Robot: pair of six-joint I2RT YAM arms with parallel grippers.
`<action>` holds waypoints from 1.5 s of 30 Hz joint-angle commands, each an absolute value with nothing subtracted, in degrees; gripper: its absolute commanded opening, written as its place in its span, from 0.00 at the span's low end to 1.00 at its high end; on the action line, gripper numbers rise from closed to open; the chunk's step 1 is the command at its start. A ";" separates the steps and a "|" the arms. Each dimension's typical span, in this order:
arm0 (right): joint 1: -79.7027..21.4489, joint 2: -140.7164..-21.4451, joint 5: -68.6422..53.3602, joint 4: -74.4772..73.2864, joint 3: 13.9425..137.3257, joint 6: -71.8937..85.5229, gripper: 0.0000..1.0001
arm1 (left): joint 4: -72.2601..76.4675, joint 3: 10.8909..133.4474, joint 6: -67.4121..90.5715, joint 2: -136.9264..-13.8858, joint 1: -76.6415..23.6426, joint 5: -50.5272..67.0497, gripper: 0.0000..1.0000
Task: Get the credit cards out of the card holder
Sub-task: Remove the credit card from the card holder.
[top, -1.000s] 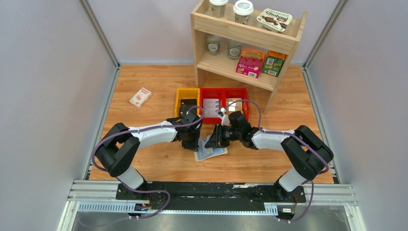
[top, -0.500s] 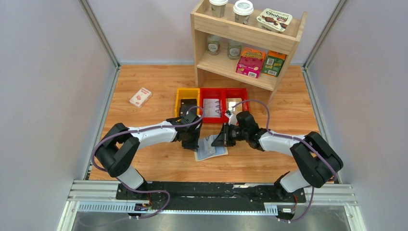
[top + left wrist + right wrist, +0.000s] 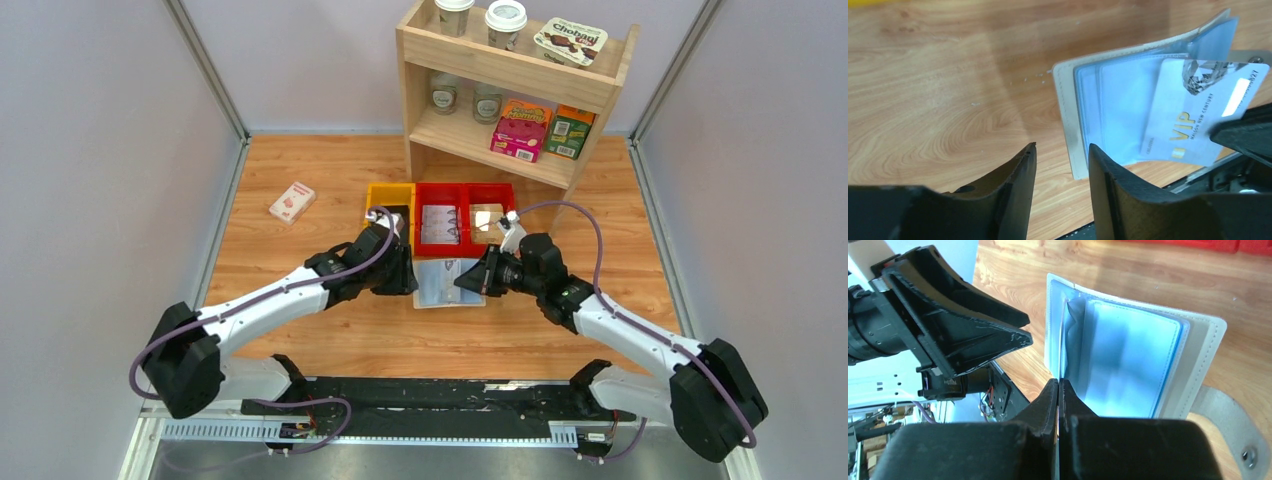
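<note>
Since a second ago both arms have reached forward, and the card holder [image 3: 440,283] has shifted with them toward the bins. My left claw [image 3: 1061,147] has let go. Its fingers now stand spread with nothing between them, and the holder's cream edge lies just ahead and to its right.

My right claw [image 3: 1058,382] is pressed together on a credit card [image 3: 1198,110], pinching its far edge. The card hangs tilted over the blue lining, directly in front of that claw. I judge the extraction is mid-pull, though I cannot tell whether the card's lower corner is free of its pocket.

The next move calls for drawing the right claw back along the card's own plane. With the left claw off it, the holder may drag along.

The red bins [image 3: 465,215] sit just beyond both claws and a wooden shelf [image 3: 510,80] beyond those. A small white-and-red box [image 3: 291,202] lies well off to the left claw's side of the worktop [image 3: 300,250]. The two claws are close together and could bump.
</note>
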State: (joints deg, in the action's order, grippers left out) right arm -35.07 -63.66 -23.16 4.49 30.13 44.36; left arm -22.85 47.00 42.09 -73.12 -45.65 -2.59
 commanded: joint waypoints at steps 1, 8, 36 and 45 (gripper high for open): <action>-35.42 -61.70 -18.46 3.26 31.02 44.65 0.00 | -21.53 48.34 44.73 -68.21 -45.79 -4.66 0.55; -39.28 -73.29 -21.18 -1.59 35.60 44.20 0.00 | -19.43 47.11 46.49 -63.02 -45.79 -2.20 0.56; -49.31 -83.85 2.83 -33.86 56.96 37.26 0.00 | -11.08 48.24 46.67 -81.29 -46.23 9.75 0.48; -48.78 -82.98 0.00 -29.00 53.88 40.34 0.00 | -11.25 51.94 46.32 -92.98 -46.58 14.85 0.38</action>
